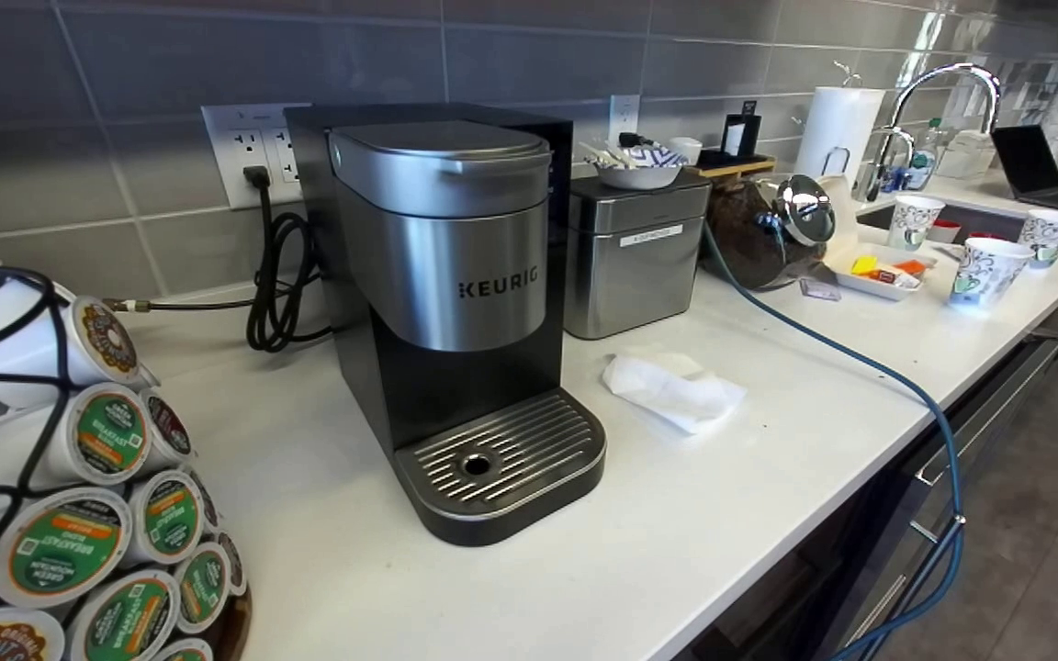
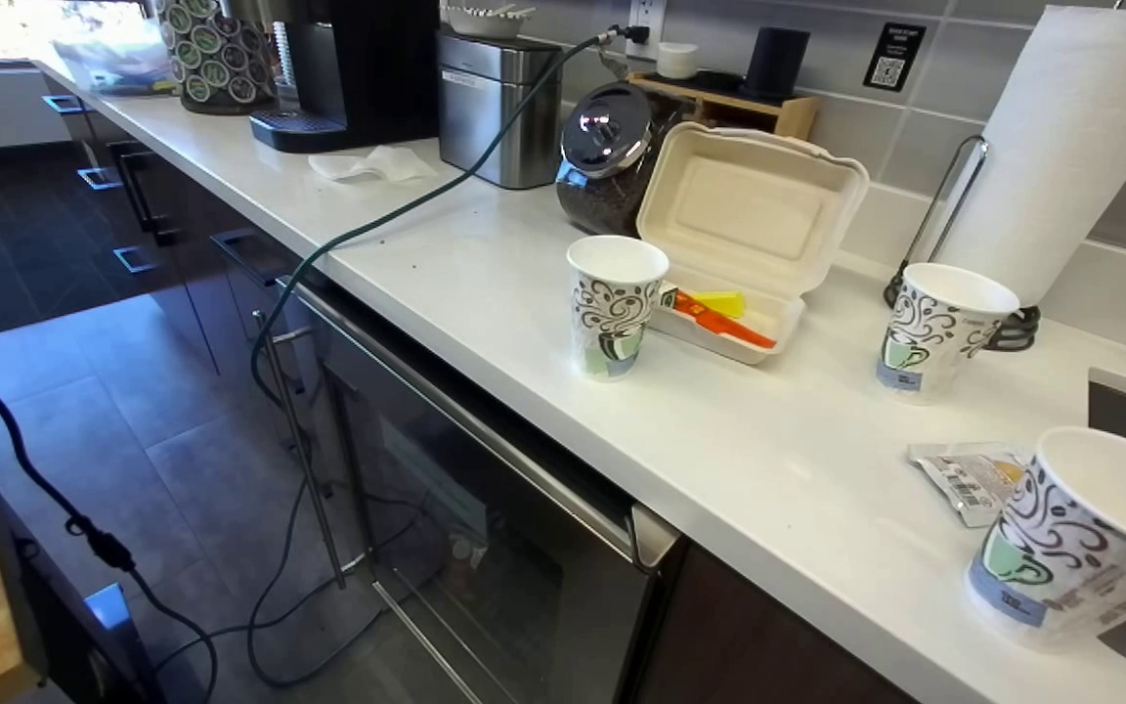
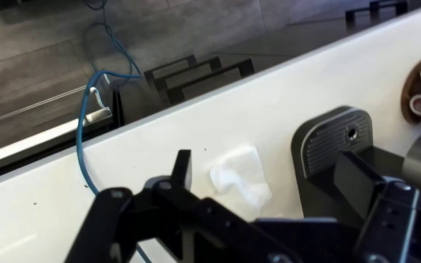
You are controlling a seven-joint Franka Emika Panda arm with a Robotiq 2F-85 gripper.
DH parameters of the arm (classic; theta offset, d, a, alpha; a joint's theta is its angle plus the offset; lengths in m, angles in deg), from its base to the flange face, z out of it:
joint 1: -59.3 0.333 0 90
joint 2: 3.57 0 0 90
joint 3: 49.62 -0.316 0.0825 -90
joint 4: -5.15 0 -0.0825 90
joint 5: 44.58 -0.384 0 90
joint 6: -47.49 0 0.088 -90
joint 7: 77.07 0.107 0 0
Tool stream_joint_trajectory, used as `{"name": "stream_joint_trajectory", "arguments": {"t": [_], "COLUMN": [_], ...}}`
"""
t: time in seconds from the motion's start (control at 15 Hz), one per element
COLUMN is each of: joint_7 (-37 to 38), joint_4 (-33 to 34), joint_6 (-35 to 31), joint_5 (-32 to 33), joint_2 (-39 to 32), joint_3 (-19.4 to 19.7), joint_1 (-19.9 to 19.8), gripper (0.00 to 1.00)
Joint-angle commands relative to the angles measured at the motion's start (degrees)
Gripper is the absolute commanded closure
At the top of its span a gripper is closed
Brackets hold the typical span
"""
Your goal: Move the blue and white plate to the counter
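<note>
The blue and white plate [image 1: 641,173] is a small round white dish with a blue zigzag pattern inside. It rests on the lid of a steel canister beside the coffee maker, with white sticks in it. It also shows at the top edge of an exterior view [image 2: 488,22], partly cut off. It is out of the wrist view. The off-white counter [image 1: 529,588] runs along the wall and shows in the wrist view [image 3: 261,109]. My gripper [image 3: 267,166] is open and empty above the counter. It is not seen in either exterior view.
A coffee maker [image 1: 455,303] stands beside the steel canister [image 1: 639,266]. A crumpled white napkin [image 3: 245,179] lies in front. A blue cable [image 1: 860,363] crosses the counter. A tilted glass jar [image 2: 612,156], takeout box [image 2: 754,205] and paper cups [image 2: 612,303] stand farther along.
</note>
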Motion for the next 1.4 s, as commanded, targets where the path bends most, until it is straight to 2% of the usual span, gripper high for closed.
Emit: {"name": "stream_joint_trajectory", "arguments": {"t": [0.0,0.33,0.47,0.87,0.93,1.0,1.07,1.33], "joint_7": [1.5,4.4,5.3,-0.1,-1.6,-2.7,-0.3,-0.7], "joint_4": [1.0,2.5,-0.1,-6.4,-6.5,-6.6,-5.8,-5.5], "joint_6": [-2.1,-4.3,-11.9,-38.9,-41.0,-42.0,-39.1,-39.7], "joint_5": [-1.2,-2.5,-7.7,-23.0,-24.6,-26.1,-22.4,-22.6], "joint_2": [-0.9,-2.6,-3.8,-7.8,-8.9,-9.6,-8.7,-9.3], "joint_3": [0.0,-0.6,0.2,1.7,1.7,1.8,1.2,1.2], "joint_1": [-0.4,-0.4,-0.4,1.9,2.4,2.9,1.4,1.6], "gripper": [0.00,0.00,0.00,0.00,0.00,0.00,0.00,0.00]}}
